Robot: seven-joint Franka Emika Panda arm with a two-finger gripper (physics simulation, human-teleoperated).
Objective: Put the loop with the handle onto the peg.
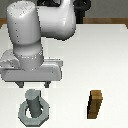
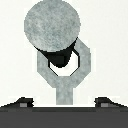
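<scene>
Judging by the loop with the handle (image 1: pixel 33 113) lying flat around the peg (image 1: pixel 34 100), the job looks done, and the spread, empty gripper (image 1: pixel 34 83) above the peg only needs lifting away.

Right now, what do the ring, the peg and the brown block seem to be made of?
The ring and the peg standing inside it look like dull grey stone or cast metal: mottled, matte, with no shine. The brown block looks like wood, in streaky brown tones. As these are renders, the materials remain a guess.
</scene>
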